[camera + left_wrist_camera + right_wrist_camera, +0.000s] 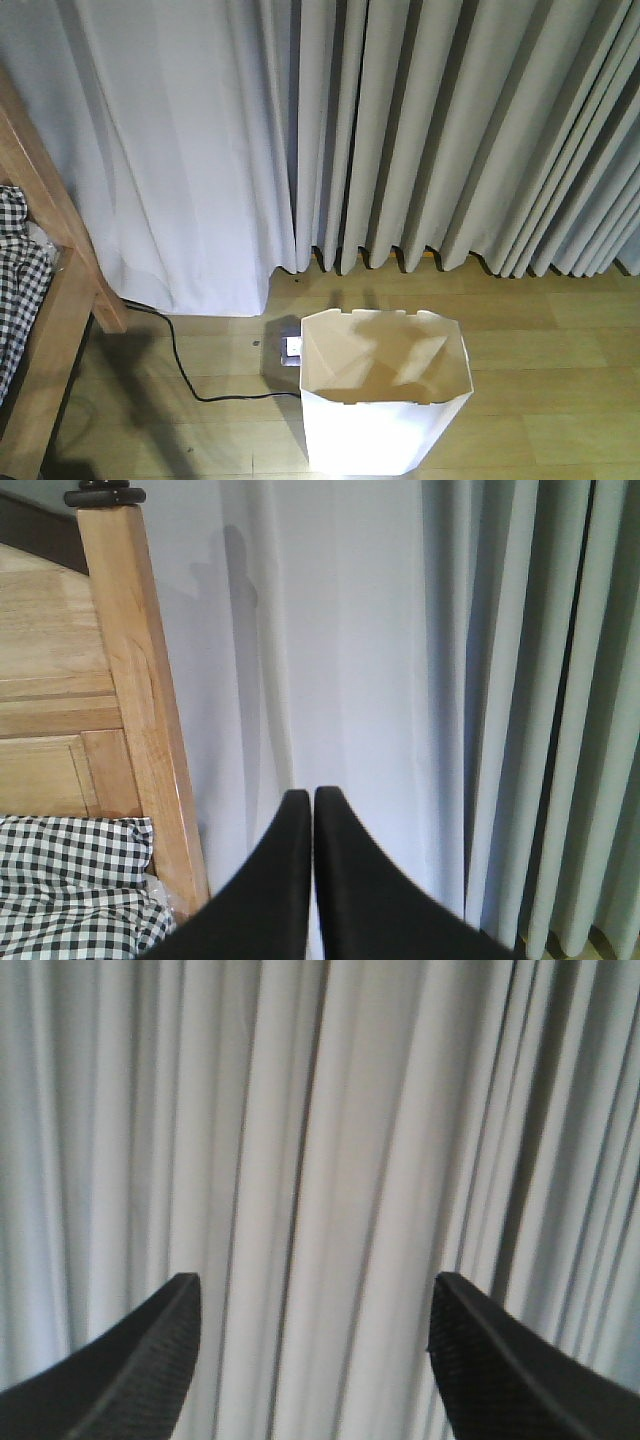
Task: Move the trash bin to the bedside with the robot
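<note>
The white trash bin (385, 395) stands upright on the wooden floor at the bottom centre of the front view, its cream inside showing and nothing touching it. The bed's light-brown wooden frame (55, 240) with checked bedding (15, 275) fills the left edge, well left of the bin. In the left wrist view the frame post (135, 680) and bedding (70, 885) appear left of my left gripper (312, 798), which is shut on nothing. My right gripper (314, 1305) is open, facing only curtain. Neither arm shows in the front view.
Pale pleated curtains (400, 130) hang across the whole back down to the floor. A black cable (185, 370) runs over the floor from the bed foot and out of sight at the bin's left side, below a small grey floor socket (285, 352).
</note>
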You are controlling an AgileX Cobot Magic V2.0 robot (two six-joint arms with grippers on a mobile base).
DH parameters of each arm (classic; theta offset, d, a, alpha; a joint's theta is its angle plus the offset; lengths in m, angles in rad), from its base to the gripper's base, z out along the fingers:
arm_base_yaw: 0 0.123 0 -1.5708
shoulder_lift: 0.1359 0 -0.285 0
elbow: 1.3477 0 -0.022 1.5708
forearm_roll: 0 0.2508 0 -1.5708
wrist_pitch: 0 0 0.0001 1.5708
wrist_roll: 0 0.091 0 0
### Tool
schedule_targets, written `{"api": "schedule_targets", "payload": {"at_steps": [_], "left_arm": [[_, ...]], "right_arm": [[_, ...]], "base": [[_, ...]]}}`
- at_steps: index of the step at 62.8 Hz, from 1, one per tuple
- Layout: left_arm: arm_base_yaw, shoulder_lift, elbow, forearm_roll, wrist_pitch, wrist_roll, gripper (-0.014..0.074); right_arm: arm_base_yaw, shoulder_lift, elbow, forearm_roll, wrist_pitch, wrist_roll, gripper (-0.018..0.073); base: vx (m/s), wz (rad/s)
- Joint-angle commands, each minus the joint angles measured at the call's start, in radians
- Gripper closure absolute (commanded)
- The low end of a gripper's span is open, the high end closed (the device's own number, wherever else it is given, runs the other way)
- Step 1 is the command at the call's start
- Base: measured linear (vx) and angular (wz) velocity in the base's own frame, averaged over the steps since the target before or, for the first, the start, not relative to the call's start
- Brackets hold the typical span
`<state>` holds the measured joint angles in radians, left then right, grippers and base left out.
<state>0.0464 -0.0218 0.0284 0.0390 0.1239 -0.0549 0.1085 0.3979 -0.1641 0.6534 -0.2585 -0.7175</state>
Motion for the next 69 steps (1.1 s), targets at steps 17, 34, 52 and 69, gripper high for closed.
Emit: {"api": "schedule_targets", "payload": {"at_steps": [17, 34, 52, 69], "left_arm": [[0.0, -0.004, -0.021, -0.005, -0.073, -0.004, 0.0603], [0.0, -0.004, -0.021, -0.005, -0.073, -0.004, 0.0603], [0.0, -0.004, -0.021, -0.005, -0.073, -0.004, 0.0603], [0.0, -0.004, -0.021, -0.005, -0.073, -0.004, 0.0603]], "right_arm": [[0.119, 0.001, -0.022, -0.01, -0.039, -0.003, 0.0178], [0.117, 0.001, -0.022, -0.01, -0.016, -0.001, 0.0574], [0.117, 0.001, -0.022, -0.01, -0.015, -0.001, 0.0568], [0.117, 0.001, -0.016, -0.011, -0.025, -0.004, 0.0568]], "base": [[0.0, 0.0], [0.0, 0.0], [0.0, 0.0], [0.0, 0.0]]}}
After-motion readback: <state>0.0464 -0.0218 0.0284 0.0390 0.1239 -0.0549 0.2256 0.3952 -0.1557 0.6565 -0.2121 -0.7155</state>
